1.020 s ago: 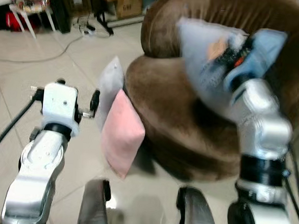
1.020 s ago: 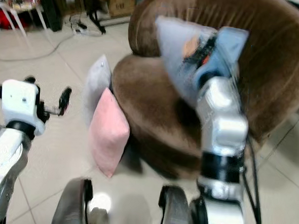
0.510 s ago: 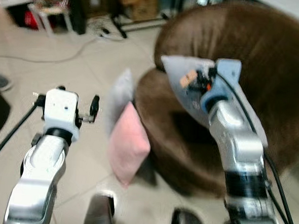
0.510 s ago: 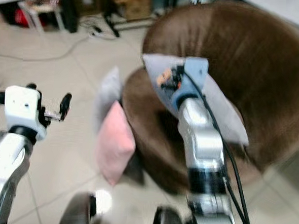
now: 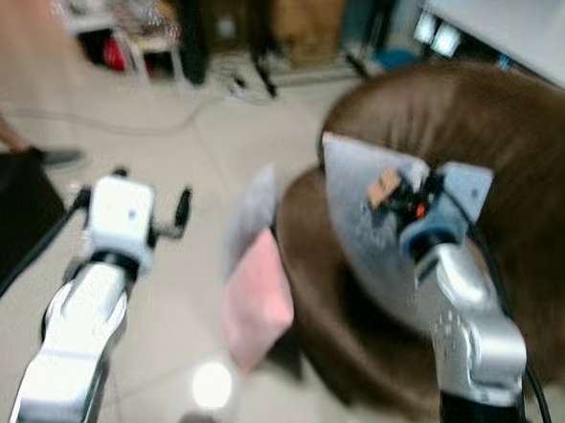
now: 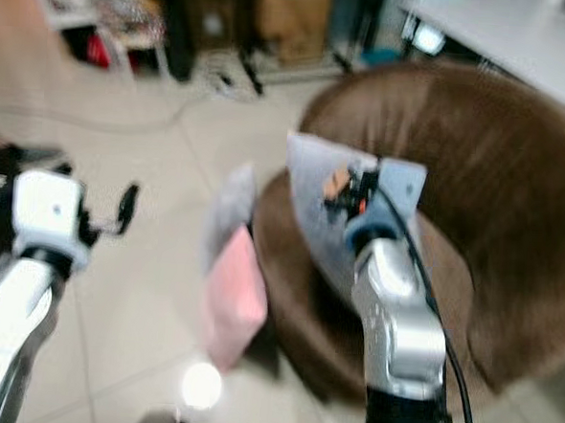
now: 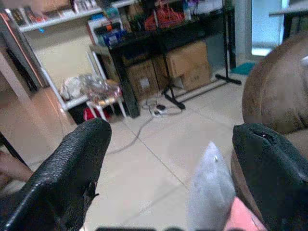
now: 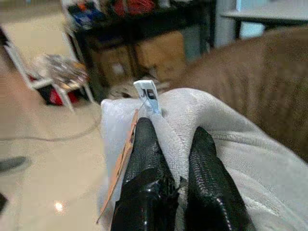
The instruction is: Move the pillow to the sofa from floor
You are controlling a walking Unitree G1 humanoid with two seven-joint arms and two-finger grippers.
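My right gripper (image 8: 173, 132) is shut on the edge of a pale grey pillow (image 5: 357, 240), close to its small white tag (image 8: 147, 91). It holds the pillow up over the seat of the round brown sofa (image 5: 529, 179). A pink pillow (image 5: 258, 301) and a grey pillow (image 5: 251, 210) stand on the tiled floor, leaning against the sofa's front. My left gripper (image 7: 171, 137) is open and holds nothing. It hovers over the floor left of those two pillows, pointing level toward the back of the room. The head views are blurred.
Black shelving with cardboard boxes (image 7: 185, 65) lines the back wall. A cable (image 5: 163, 127) runs across the floor and a small white stool (image 7: 103, 98) stands near it. A person's limb and shoe (image 5: 51, 157) are at the left, above a dark object (image 5: 5, 204). A white table (image 5: 524, 25) stands behind the sofa.
The whole view has shifted and shows more of the room behind, so the camera moved. My right gripper stays shut on the pale pillow over the sofa. The left gripper stays open.
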